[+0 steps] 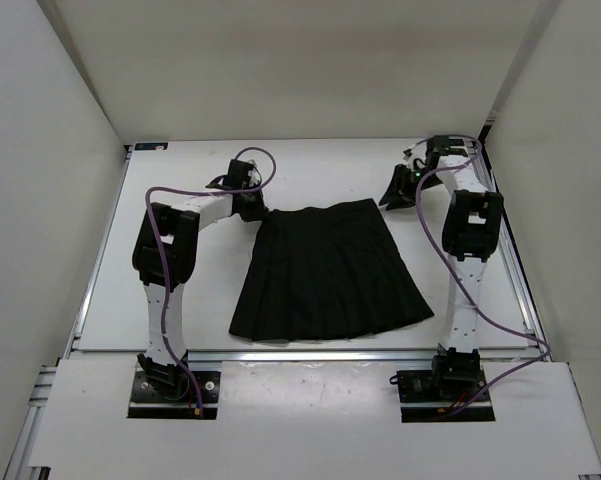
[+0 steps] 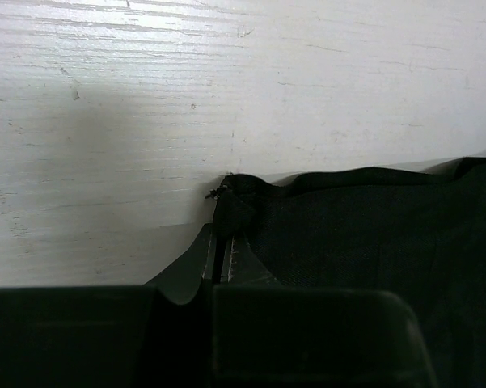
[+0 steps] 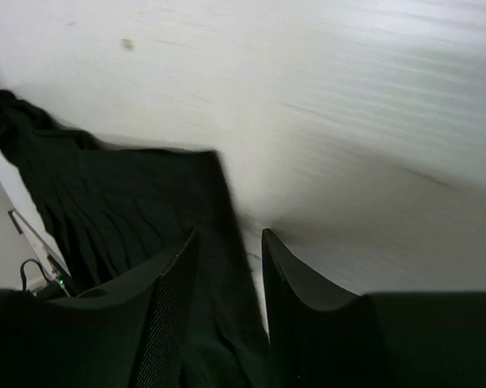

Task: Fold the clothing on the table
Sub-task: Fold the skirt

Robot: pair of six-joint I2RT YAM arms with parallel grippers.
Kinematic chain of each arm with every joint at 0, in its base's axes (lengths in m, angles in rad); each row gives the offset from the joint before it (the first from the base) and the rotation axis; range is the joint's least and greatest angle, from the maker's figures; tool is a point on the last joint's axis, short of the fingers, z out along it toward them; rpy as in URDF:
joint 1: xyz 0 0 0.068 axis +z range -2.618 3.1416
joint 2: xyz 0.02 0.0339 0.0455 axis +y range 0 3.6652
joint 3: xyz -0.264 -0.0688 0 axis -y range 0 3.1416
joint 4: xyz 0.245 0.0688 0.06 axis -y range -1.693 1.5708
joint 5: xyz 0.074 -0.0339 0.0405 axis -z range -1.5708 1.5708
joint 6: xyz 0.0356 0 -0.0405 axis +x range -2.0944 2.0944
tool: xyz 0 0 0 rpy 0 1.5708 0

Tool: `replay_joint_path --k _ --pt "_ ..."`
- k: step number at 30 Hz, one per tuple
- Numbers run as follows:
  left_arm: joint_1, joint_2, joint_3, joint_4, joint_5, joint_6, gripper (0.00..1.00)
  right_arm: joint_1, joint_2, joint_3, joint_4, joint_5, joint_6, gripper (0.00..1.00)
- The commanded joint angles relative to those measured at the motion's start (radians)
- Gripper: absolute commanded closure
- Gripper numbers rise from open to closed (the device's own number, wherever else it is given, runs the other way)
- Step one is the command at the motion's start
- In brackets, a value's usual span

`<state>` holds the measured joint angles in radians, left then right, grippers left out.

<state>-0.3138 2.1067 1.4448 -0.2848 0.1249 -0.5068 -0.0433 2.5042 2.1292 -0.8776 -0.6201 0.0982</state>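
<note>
Left gripper (image 2: 224, 246) fingers clamping clothing (image 2: 372, 230) corner on table (image 2: 226, 81). Right gripper (image 3: 230, 242) fingers standing apart, clothing edge lying between them.

- Beyond skirt (image 1: 325, 275): bare table (image 1: 320, 165), wide open.
- Left of skirt: left arm (image 1: 165, 250) stands over table, bare strip outside it.
- Right of skirt: right arm (image 1: 470, 225) close, narrow gap.

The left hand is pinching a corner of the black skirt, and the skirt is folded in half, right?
Not quite. The left hand does pinch a corner of the black skirt, but the skirt is not folded: the top view shows it spread out flat on the table.
</note>
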Motion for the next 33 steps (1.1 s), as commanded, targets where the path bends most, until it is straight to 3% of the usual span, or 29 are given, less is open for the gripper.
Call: replay_joint_path --k 1,7,9,13,18,23,28,33 --pt "-0.013 0.012 0.011 0.001 0.031 -0.015 1.0 0.097 0.079 0.035 0.058 -0.052 0.014 0.58" --pt "-0.036 0.012 0.014 0.009 0.028 -0.018 1.0 0.151 0.101 0.028 0.088 -0.157 0.04 0.69" --pt "-0.041 0.015 0.008 0.006 0.03 -0.018 1.0 0.16 0.097 0.018 0.063 -0.153 0.034 1.0" --pt "-0.031 -0.014 -0.006 0.004 0.019 -0.009 1.0 0.148 0.033 -0.001 0.0 -0.061 -0.015 1.0" --pt "0.036 -0.112 -0.11 0.009 -0.004 -0.001 1.0 0.07 -0.201 -0.168 0.051 0.084 0.006 1.0" --pt "0.094 -0.235 -0.201 0.038 0.044 -0.025 1.0 0.019 -0.334 -0.216 0.029 0.094 0.024 1.0" --pt "0.101 -0.327 -0.178 -0.092 0.018 0.002 1.0 0.043 -0.459 -0.232 -0.047 0.192 0.031 1.0" --pt "0.125 -0.499 -0.37 -0.116 0.034 -0.002 1.0 0.089 -0.631 -0.493 -0.034 0.215 0.067 1.0"
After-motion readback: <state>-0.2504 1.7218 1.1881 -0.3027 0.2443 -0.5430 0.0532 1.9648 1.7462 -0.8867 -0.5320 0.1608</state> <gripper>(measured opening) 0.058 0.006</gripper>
